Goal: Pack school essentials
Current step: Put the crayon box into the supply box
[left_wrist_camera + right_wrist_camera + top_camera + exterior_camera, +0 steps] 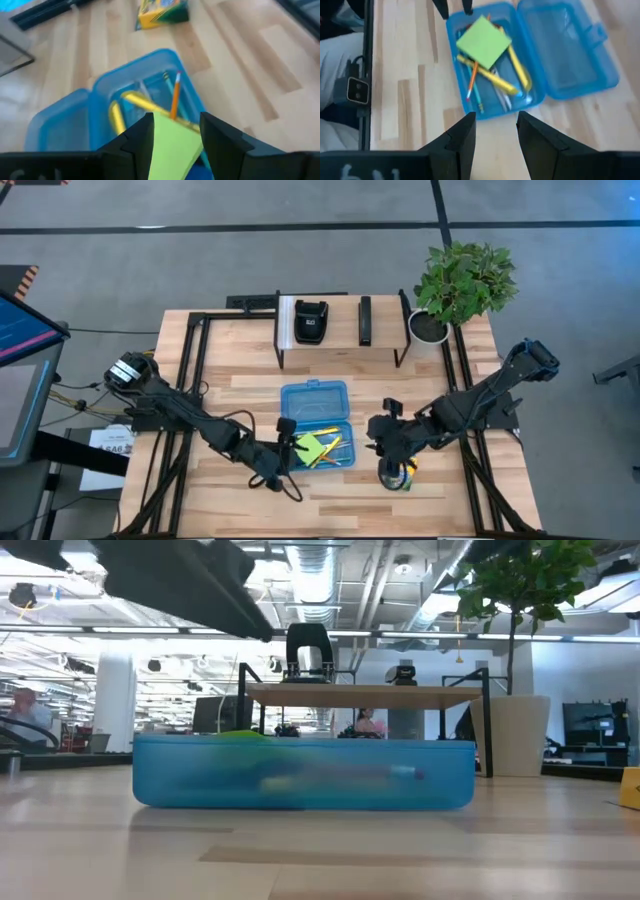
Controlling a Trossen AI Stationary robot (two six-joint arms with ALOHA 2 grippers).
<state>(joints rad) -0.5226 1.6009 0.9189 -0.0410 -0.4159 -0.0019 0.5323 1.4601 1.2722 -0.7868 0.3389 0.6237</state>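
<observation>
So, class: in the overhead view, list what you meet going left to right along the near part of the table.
Left tool → green sticky-note pad in the blue case → right tool → crayon box.

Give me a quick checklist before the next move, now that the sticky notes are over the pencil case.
1. Case lid open: ok.
2. Green sticky notes above the case tray, lying on the pencils: ok.
3. Left gripper clear of the sticky notes: ok, the pad sits below its fingers.
4. Right gripper empty: ok in the right wrist view.
5. Crayon box packed: not ok, outside the case on the table.
6. Scissors and eraser packed: cannot tell.
</observation>
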